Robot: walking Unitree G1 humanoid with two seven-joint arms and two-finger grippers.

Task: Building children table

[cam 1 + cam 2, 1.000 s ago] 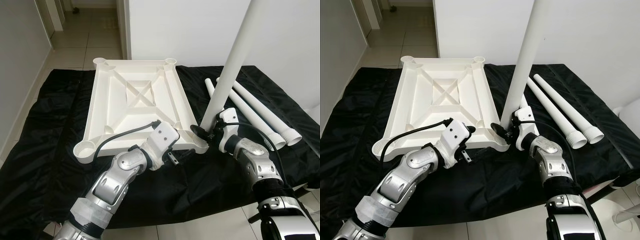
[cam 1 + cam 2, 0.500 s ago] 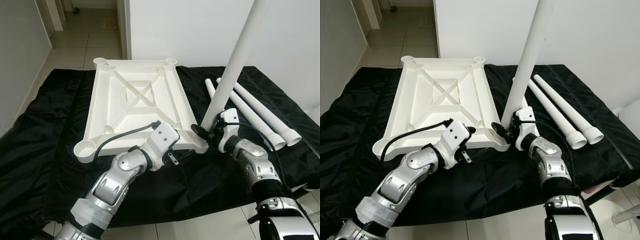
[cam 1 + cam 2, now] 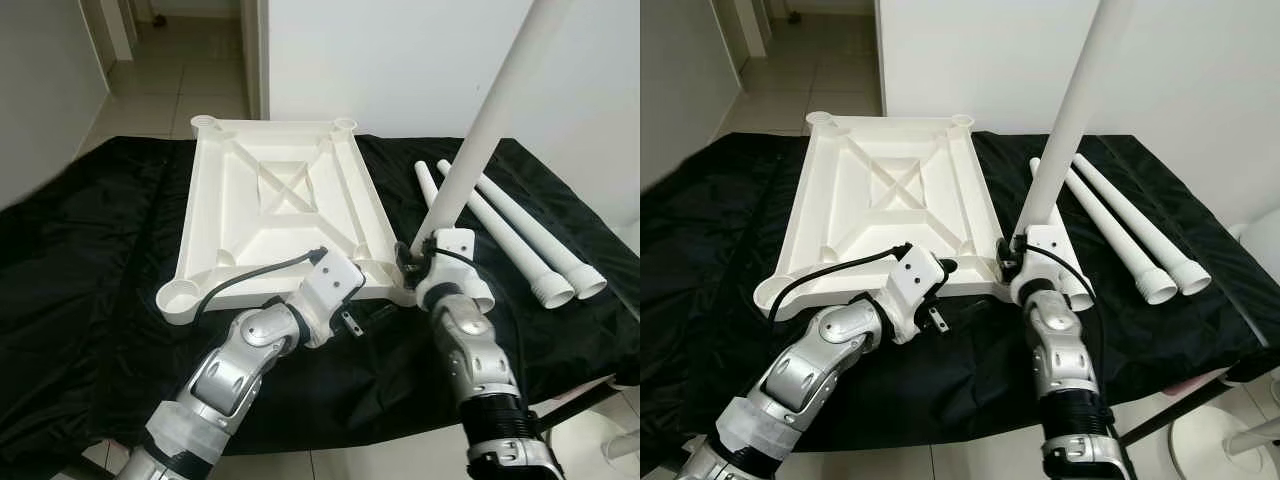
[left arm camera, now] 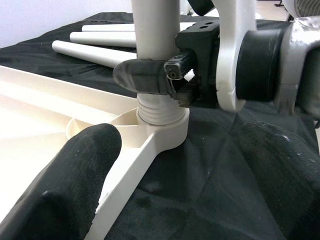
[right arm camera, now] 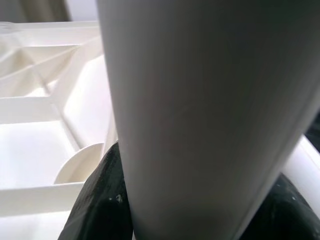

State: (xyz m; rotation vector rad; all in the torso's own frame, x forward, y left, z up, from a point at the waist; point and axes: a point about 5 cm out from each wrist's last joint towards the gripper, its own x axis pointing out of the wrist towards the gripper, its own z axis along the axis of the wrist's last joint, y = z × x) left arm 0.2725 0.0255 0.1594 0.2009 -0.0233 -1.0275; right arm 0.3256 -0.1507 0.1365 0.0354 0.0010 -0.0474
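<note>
At the tabletop's [image 3: 280, 215] near corner, right claw [image 4: 165, 80] pinches an upright leg [image 3: 480, 130]; left claw's [image 3: 350, 318] state unclear.

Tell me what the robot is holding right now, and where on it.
The right end effector grips the long white plastic table leg near its threaded bottom end.

Black cloth [image 3: 90, 260] carries upturned white tabletop [image 3: 275, 215] and three loose legs [image 3: 520, 235].

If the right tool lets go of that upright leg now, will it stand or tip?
The leg probably tips: it leans, and threads show above the corner socket, so it seems only partly seated. It looks like stiff, light plastic. The right tool grips low, so the top likely sways.
</note>
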